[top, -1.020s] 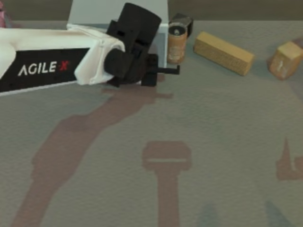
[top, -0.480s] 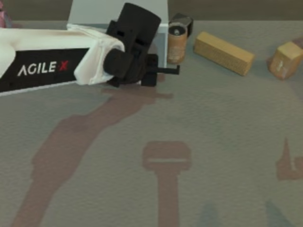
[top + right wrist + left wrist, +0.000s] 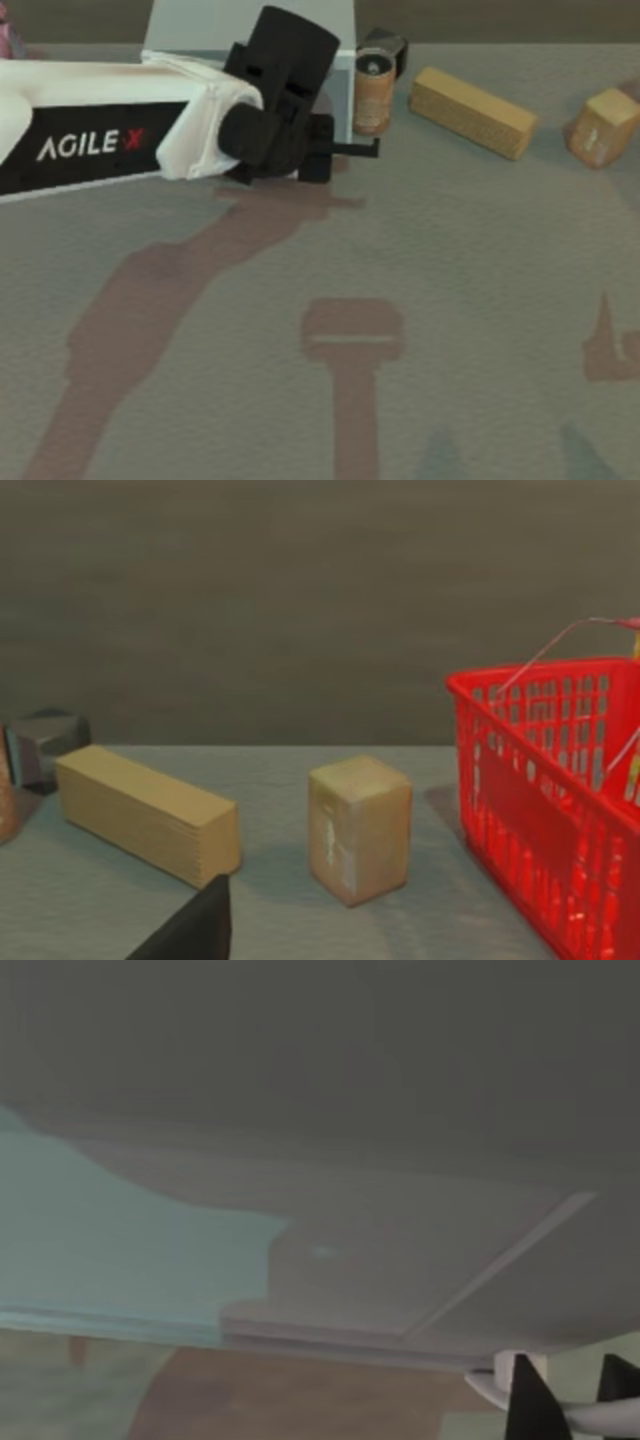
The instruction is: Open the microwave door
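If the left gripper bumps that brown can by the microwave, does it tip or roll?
The brown cylindrical can stands upright, tall and narrow, so a high nudge would probably tip it. Once down, its round side would likely roll. The left gripper sits close to the left of it.

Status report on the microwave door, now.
Left gripper at the microwave front, by the brown can. Microwave door seen close up. Right arm out of top view.

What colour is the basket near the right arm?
Bright red basket, clearest in the right wrist view.
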